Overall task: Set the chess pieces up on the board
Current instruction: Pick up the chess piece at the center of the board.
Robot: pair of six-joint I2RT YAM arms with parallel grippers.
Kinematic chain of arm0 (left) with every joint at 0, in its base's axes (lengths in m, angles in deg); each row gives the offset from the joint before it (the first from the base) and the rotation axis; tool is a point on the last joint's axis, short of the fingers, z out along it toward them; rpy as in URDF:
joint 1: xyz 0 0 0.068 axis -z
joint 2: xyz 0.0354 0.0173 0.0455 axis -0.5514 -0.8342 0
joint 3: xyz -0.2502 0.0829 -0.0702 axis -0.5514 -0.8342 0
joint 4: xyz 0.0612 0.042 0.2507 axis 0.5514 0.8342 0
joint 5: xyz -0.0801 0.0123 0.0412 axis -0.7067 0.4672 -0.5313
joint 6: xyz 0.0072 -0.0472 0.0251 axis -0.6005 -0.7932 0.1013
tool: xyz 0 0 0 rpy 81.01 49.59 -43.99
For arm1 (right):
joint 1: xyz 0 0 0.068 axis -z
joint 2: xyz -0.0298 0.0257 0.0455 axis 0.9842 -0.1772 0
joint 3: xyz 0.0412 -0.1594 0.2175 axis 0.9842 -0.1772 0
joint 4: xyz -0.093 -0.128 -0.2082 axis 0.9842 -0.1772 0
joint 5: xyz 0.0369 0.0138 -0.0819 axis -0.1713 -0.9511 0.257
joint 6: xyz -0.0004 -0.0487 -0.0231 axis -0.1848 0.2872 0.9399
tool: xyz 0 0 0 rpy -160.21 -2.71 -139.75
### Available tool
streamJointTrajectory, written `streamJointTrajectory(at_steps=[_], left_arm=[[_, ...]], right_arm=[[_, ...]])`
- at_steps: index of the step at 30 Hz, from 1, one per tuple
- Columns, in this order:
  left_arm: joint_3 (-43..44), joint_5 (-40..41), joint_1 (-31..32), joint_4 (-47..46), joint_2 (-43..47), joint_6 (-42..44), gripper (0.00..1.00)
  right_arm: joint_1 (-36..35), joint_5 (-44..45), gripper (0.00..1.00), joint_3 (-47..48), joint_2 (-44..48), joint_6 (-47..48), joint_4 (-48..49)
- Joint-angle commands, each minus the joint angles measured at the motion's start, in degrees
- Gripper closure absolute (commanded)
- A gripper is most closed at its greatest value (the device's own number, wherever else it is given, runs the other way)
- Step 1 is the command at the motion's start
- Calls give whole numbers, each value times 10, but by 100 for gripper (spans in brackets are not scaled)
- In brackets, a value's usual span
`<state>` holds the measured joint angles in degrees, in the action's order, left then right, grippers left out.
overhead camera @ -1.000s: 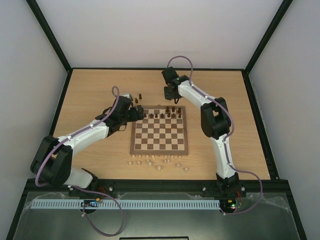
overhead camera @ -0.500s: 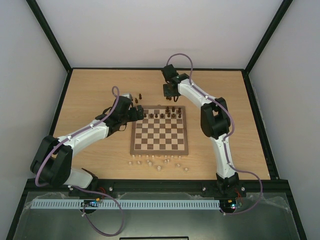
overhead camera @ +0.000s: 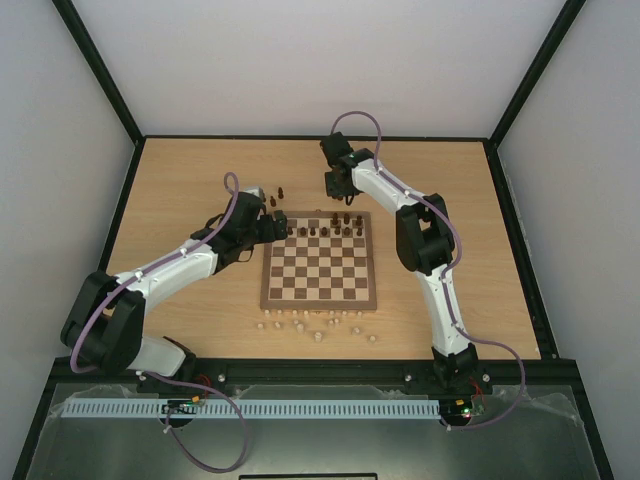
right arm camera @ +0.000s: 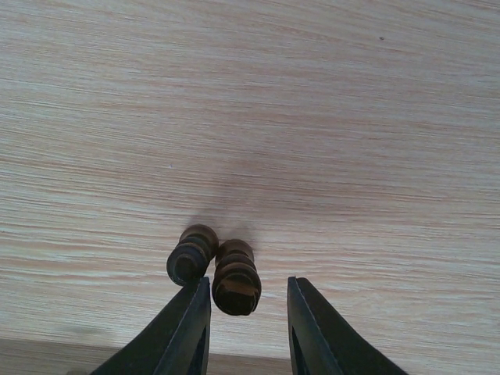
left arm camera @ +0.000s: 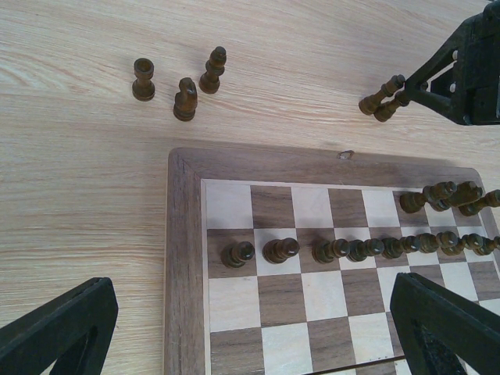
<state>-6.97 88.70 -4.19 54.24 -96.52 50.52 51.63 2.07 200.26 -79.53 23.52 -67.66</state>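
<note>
Hovering over the far left corner of the board (left arm camera: 183, 258), the left gripper (left arm camera: 250, 336) has its jaws spread wide, with bare table, the board's frame and squares showing between them. The dark pieces (left arm camera: 351, 250) are partly set. A row of them stands along the second rank from the far edge, one to a square, and a small cluster (left arm camera: 449, 194) crowds the right half of the far rank. A trio (left arm camera: 185, 99) stands on the table (overhead camera: 180, 180) just beyond the board's far left corner, near one another but not touching.

The right gripper (right arm camera: 246, 312) hangs beyond the board's far edge, over a pair (right arm camera: 236, 277) of dark pieces standing side by side on the table. Whether those two touch cannot be told. Its jaws are a little apart. One piece of the pair sits in line with the gap, close to one finger (right arm camera: 191, 328), and bare wood shows between it and the other finger, so nothing is clamped. The second piece stands just outside the gap.

Pale pieces (overhead camera: 318, 335) lie scattered on the table along the board's near edge, well apart from both grippers.
</note>
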Motion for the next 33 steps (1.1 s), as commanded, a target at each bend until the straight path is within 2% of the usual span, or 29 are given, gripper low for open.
streamJointTrajectory(at_steps=[1, 33], left_arm=[[-9, 2, -3, -6, -1, -1, 1], [-8, 3, -3, -7, -3, 0, 1]], right_arm=[[-3, 10, 72, 16, -14, -1, -32], [14, 15, 73, 45, -57, -3, -29]])
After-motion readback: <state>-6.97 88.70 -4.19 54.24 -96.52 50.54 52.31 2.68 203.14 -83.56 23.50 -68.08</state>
